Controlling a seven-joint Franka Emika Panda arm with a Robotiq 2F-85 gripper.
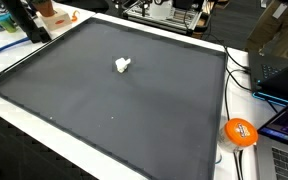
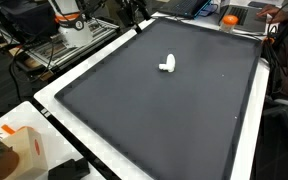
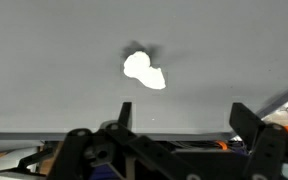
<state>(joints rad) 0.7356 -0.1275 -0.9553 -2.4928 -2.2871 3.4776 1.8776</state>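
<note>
A small white lumpy object (image 1: 123, 66) (image 2: 167, 65) lies alone near the middle of a large dark grey mat (image 1: 134, 115) (image 2: 164, 115). The wrist view looks down on the white object (image 3: 144, 70) from well above, ahead of my gripper (image 3: 184, 108). The gripper's two black fingers stand wide apart with only bare mat (image 3: 54, 60) between them. It is open, holds nothing and touches nothing. Both exterior views show the gripper's fingers near the top edge.
A clear jar with an orange lid (image 1: 241, 132) (image 2: 229, 18) sits beside the mat, near cables and a laptop (image 1: 284, 75). A cardboard box (image 1: 50, 12) (image 2: 24, 150) and a black post (image 1: 24, 22) stand at another corner. Cluttered benches ring the white table edge (image 2: 54, 105).
</note>
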